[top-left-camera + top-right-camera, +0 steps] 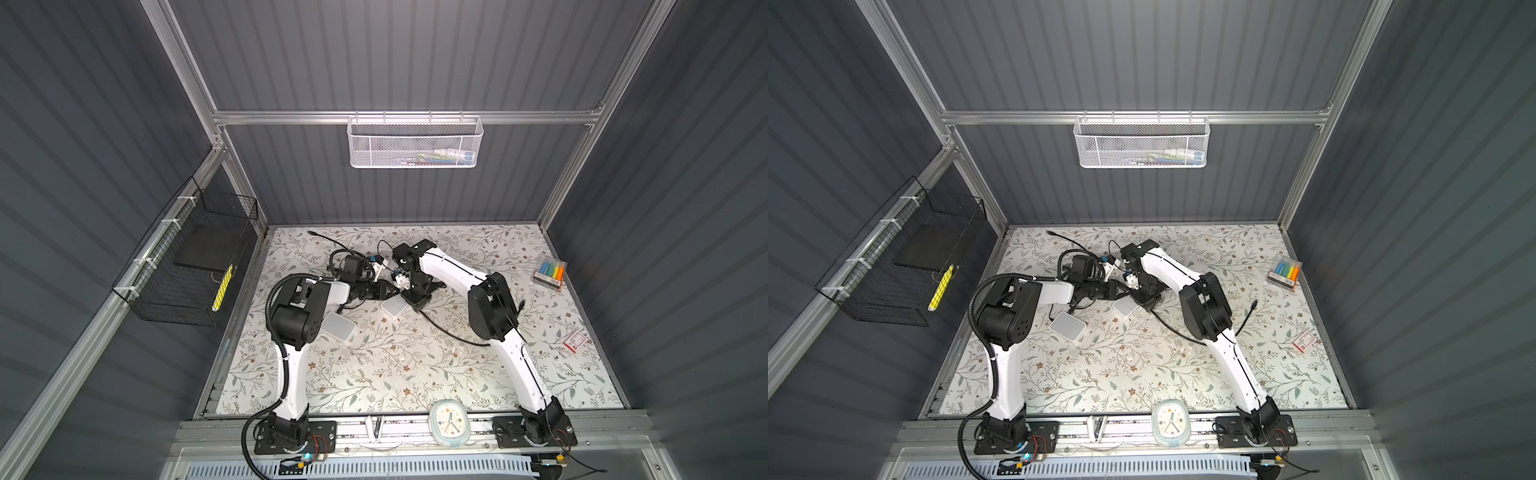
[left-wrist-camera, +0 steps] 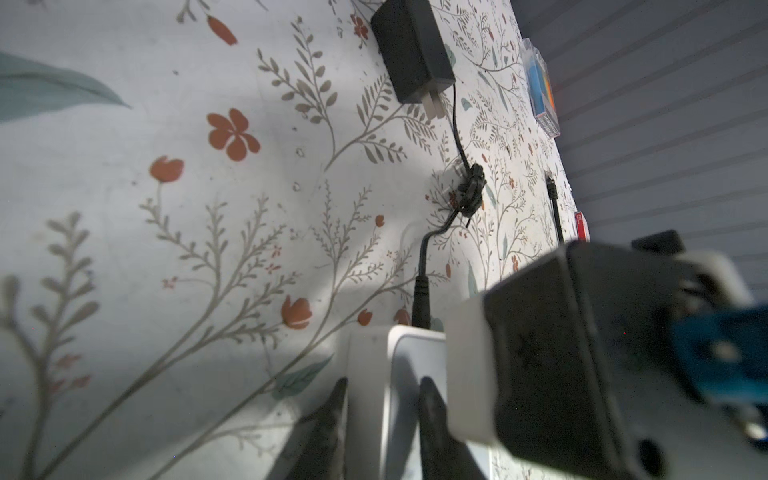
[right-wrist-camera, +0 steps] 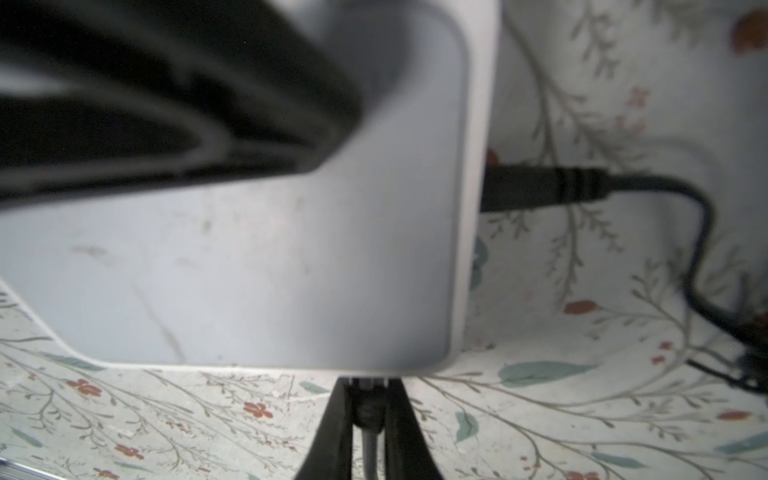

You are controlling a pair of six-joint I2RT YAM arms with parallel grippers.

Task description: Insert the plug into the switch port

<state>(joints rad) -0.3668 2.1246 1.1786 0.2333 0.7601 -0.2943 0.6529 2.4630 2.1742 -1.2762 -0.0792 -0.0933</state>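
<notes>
right fingers [image 3: 332,424] clamped on plug [image 3: 368,409], long axis aimed 12 o'clock, tip at switch [image 3: 291,270] edge; left fingers [image 2: 432,415] pinch switch.

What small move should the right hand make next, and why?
Probably ease the right hand straight forward to seat the plug. It sits pinched in that hand with its tip at the edge of the switch, and the left hand grips that switch. Whether the tip is already inside is hidden.
</notes>
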